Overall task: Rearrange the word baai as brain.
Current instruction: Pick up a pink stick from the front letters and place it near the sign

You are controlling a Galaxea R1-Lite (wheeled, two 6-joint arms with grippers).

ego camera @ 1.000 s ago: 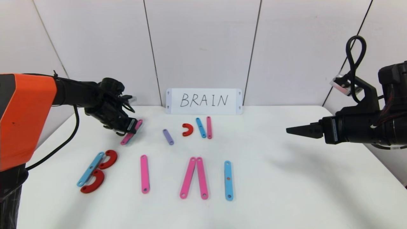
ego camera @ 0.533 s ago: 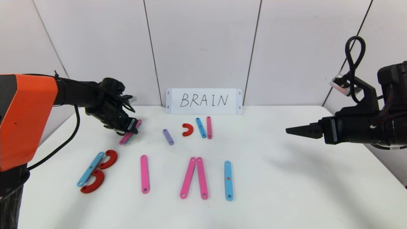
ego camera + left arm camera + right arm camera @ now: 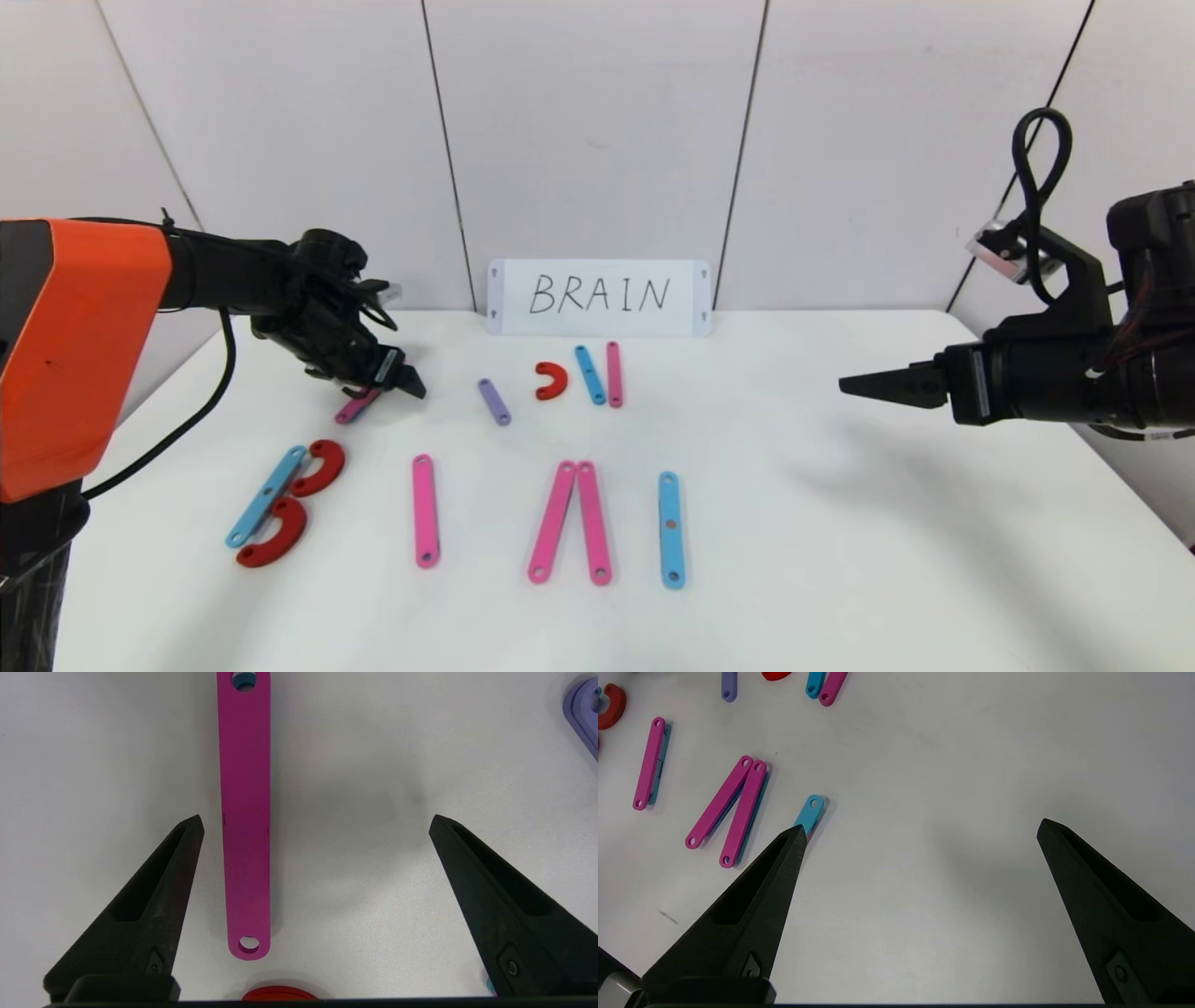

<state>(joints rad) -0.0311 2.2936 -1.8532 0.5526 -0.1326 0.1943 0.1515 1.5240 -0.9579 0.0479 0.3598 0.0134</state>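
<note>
The row of big letters lies at the table's front: a B of a blue strip (image 3: 266, 495) and two red curves (image 3: 317, 467), a single pink strip (image 3: 425, 511), two pink strips in an upside-down V (image 3: 569, 523), and a blue strip (image 3: 670, 529). My left gripper (image 3: 387, 383) is open, low over a loose pink strip (image 3: 353, 407) behind the B. In the left wrist view this pink strip (image 3: 246, 826) lies flat on the table between the spread fingers, close to one finger (image 3: 159, 891), and my left gripper (image 3: 315, 819) holds nothing. My right gripper (image 3: 845, 383) hovers open and empty over the table's right side, as its wrist view also shows (image 3: 920, 828).
Spare pieces lie behind the row: a purple strip (image 3: 494, 401), a red curve (image 3: 551, 380), a blue strip (image 3: 589, 374) and a pink strip (image 3: 613, 373). A white card with handwritten BRAIN (image 3: 598, 297) stands against the back wall.
My left gripper has opened and let go of the pink strip, which shifted a little toward the front left and now lies on the table. The right arm has not moved.
</note>
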